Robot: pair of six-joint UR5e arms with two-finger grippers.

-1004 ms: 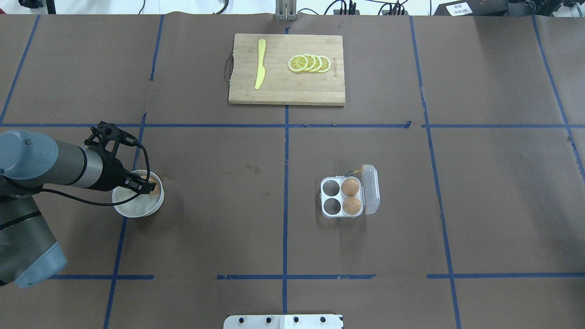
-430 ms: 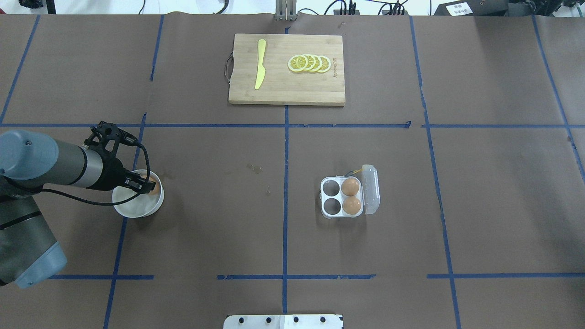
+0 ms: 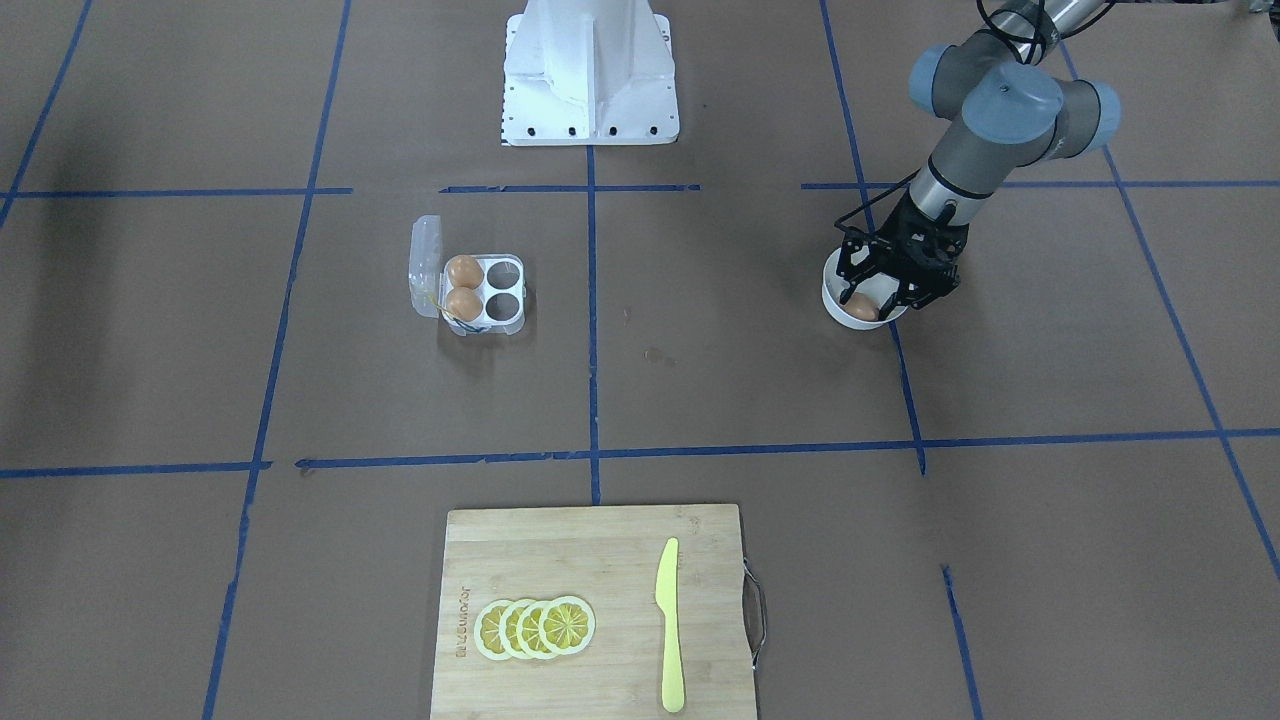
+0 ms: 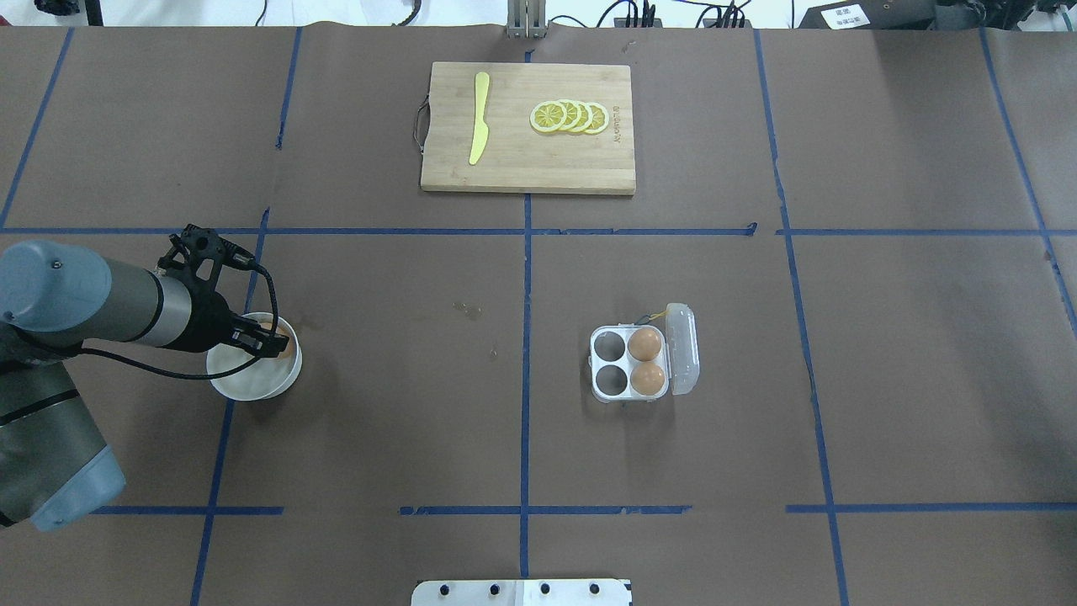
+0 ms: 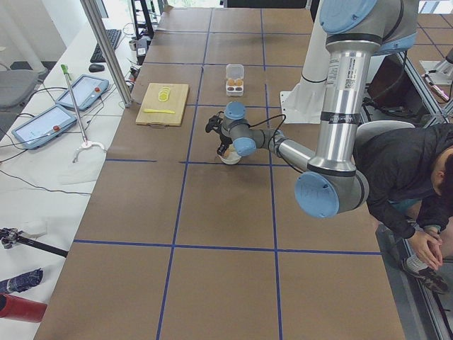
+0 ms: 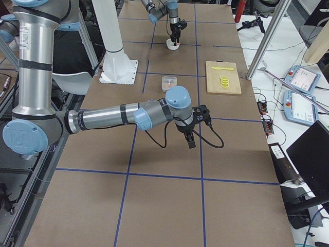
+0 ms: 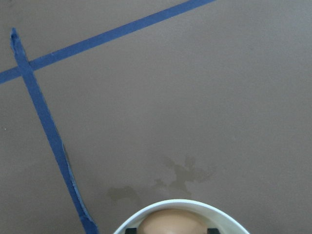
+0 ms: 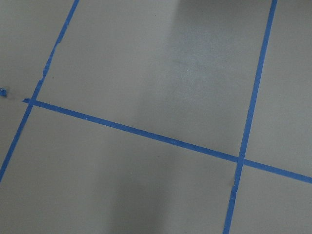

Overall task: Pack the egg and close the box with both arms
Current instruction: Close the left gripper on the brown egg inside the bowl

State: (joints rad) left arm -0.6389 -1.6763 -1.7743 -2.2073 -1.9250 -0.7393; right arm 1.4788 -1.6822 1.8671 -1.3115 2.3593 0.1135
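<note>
Left claw (image 3: pixel 876 298), right side of the front view, straddles the egg (image 3: pixel 862 306) in the bowl (image 3: pixel 845 319). Wrist view, bottom edge: pads (image 7: pixel 129 230) flank it; whether they're squeezing, I can't tell. Fragile, slippery (light too); I'd pinch its waist gently.

Orange-brown egg (image 7: pixel 170 222), white bowl (image 4: pixel 248 380)

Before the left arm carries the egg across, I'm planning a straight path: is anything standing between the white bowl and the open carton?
Nothing visible does. Between the bowl holding the egg and the box lies only bare taped paper. The cutting board sits off that line, and the box's empty cells face the bowl.
</note>
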